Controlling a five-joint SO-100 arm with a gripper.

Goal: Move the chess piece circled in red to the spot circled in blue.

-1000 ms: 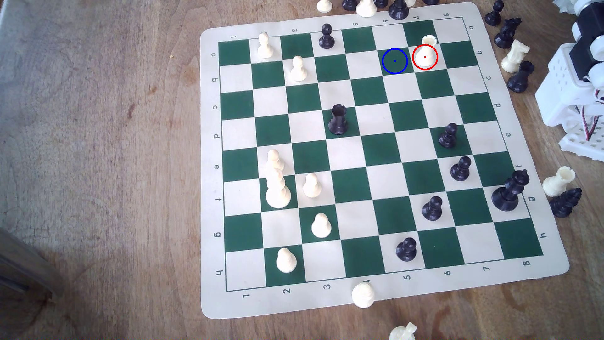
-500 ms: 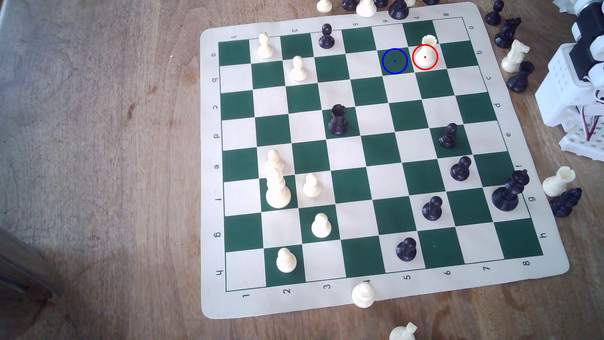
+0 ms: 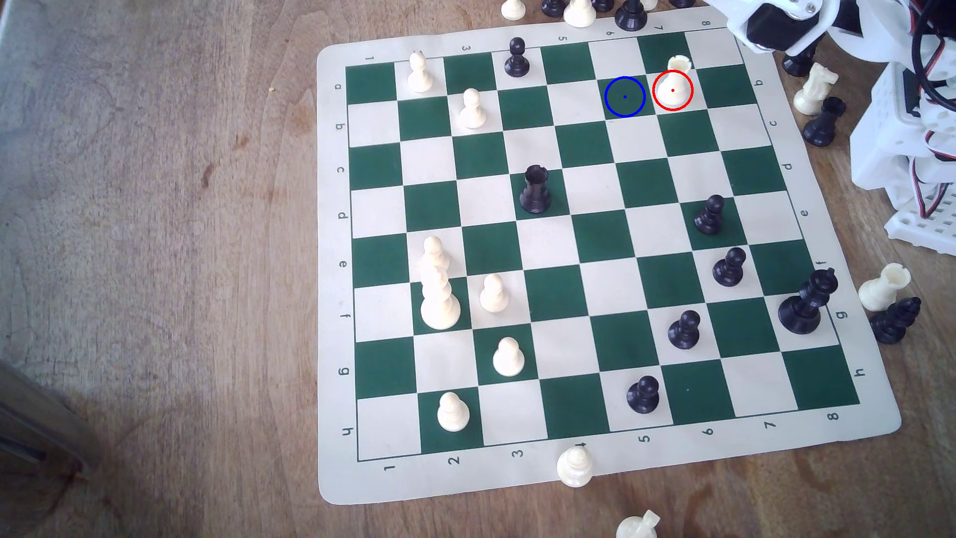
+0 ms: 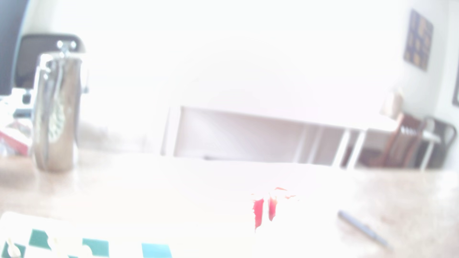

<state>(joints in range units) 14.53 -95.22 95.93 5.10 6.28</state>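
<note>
Cream plastic rook (image 3: 674, 83), light and slick; I'd pinch its slim waist. My gripper (image 3: 760, 31) hangs nearby; opening unreadable.

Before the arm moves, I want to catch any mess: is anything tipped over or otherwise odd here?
Yes. A cream piece stands upright on the table below the board in the exterior view. A cream pawn straddles the board's near border by the "4". The wrist view is badly overexposed. The cream rook stands upright.
</note>
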